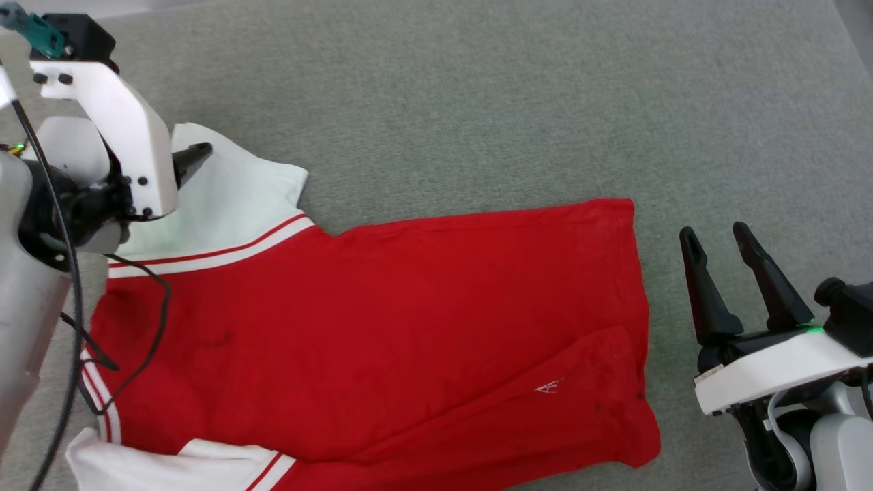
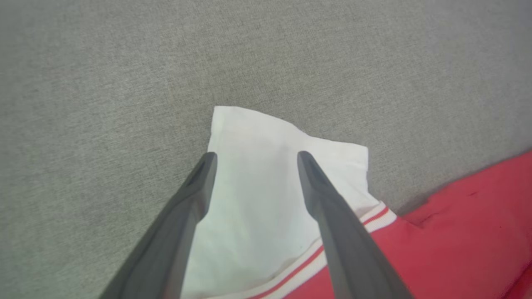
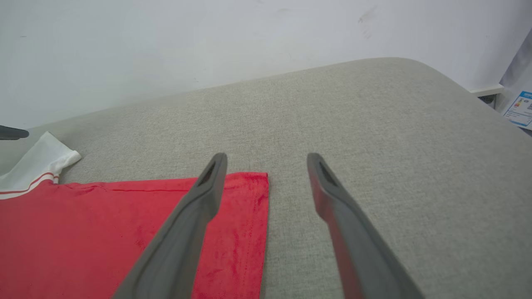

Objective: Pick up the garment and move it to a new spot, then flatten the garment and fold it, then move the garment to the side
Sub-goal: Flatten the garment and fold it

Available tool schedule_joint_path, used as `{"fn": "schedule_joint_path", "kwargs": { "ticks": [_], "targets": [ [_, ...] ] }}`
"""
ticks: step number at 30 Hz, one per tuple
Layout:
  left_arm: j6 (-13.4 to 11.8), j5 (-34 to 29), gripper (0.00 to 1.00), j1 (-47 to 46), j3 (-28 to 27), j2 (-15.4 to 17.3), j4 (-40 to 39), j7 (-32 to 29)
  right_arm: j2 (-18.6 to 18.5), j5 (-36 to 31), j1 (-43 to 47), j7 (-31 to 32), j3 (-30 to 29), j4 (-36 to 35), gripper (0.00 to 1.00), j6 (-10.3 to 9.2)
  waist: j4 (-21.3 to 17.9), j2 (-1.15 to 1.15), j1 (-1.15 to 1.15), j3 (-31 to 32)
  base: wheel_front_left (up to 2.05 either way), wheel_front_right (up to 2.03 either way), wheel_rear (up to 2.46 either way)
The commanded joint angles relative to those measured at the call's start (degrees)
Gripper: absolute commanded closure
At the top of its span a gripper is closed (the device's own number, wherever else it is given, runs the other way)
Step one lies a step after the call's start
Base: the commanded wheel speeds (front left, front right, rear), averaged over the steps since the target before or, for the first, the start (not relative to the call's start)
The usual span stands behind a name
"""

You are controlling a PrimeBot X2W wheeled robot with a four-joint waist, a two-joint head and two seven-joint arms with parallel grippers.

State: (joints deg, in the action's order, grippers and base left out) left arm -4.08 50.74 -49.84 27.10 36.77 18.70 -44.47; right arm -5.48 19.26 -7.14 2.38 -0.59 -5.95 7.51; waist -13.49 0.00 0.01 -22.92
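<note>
Shirt (image 1: pixel 382 320) lies spread on the grey cushion (image 1: pixel 477 102). Your left gripper (image 2: pixel 254 160) hangs wide open, empty, over the white sleeve (image 2: pixel 257 199); right gripper (image 3: pixel 266 160) likewise beside the hem (image 3: pixel 259 207). Pinch the sleeve edge low, fold inward.

I saw a grey woven pad (image 3: pixel 374 124) with a rounded far corner, lit evenly. Behind it stood a plain white wall (image 3: pixel 166 50), faintly scuffed near the top. At right sat a white ledge (image 3: pixel 486 89) and a blue-printed label (image 3: pixel 518 109).
</note>
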Motion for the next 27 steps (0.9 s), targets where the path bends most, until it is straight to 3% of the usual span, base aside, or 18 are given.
{"fn": "schedule_joint_path", "kwargs": {
  "ticks": [1, 7, 12, 13, 14, 15, 22, 27],
  "targets": [
    [-0.6, -0.1, 0.0, -2.0, 0.9, 0.7, 1.4, -3.3, 0.5, 0.5, -1.4, -0.8, 0.6, 0.4, 0.0, -0.05, -2.1, 0.0, -0.01, -2.1, 0.0, 0.0, 0.0],
    [-1.9, -1.0, 0.0, -5.1, 2.8, 1.7, 5.2, -9.9, 0.9, 1.2, -2.7, -2.2, 1.5, 1.8, 0.0, -0.05, -4.6, 0.0, -0.01, -4.5, 0.0, 0.0, 0.0],
    [-3.3, 0.3, 0.0, -1.9, 5.5, 0.8, 9.4, -16.6, 1.0, 1.6, -2.9, -2.9, 1.5, 2.9, 0.0, -0.05, -5.2, 0.0, -0.01, -5.5, 0.0, 0.0, 0.0],
    [-3.5, 0.6, 0.43, -1.1, 6.1, 0.8, 10.1, -18.1, 0.9, 1.8, -3.1, -2.9, 1.5, 3.1, 0.0, -0.05, -5.3, 0.0, -0.01, -5.6, 0.0, 0.0, 0.0],
    [-3.5, 0.8, 0.8, -0.3, 6.5, 0.8, 10.5, -18.7, 0.8, 2.0, -3.3, -2.9, 1.4, 3.2, 0.0, -0.05, -5.4, 0.0, -0.01, -5.6, 0.0, 0.0, 0.0],
    [-3.7, 1.3, 1.0, 0.4, 6.4, 0.5, 10.9, -19.1, 0.6, 2.1, -3.5, -2.9, 1.4, 3.2, 0.0, -0.05, -5.4, 0.0, -0.01, -5.7, 0.0, 0.0, 0.0],
    [-3.9, 1.2, 1.0, 1.3, 5.6, 0.1, 11.1, -15.9, -1.8, 5.9, -4.5, 0.9, 2.5, 4.0, 0.0, -0.05, -5.1, 0.0, -0.01, -5.8, 0.0, 0.0, 0.0],
    [-2.3, 0.1, 1.0, -1.7, 5.3, -0.6, 11.5, -12.2, -5.6, 10.0, -6.8, 9.1, 3.7, 6.4, 0.0, -0.05, -3.8, 0.0, -0.01, -5.1, 0.0, 0.0, 0.0]
  ]
}}
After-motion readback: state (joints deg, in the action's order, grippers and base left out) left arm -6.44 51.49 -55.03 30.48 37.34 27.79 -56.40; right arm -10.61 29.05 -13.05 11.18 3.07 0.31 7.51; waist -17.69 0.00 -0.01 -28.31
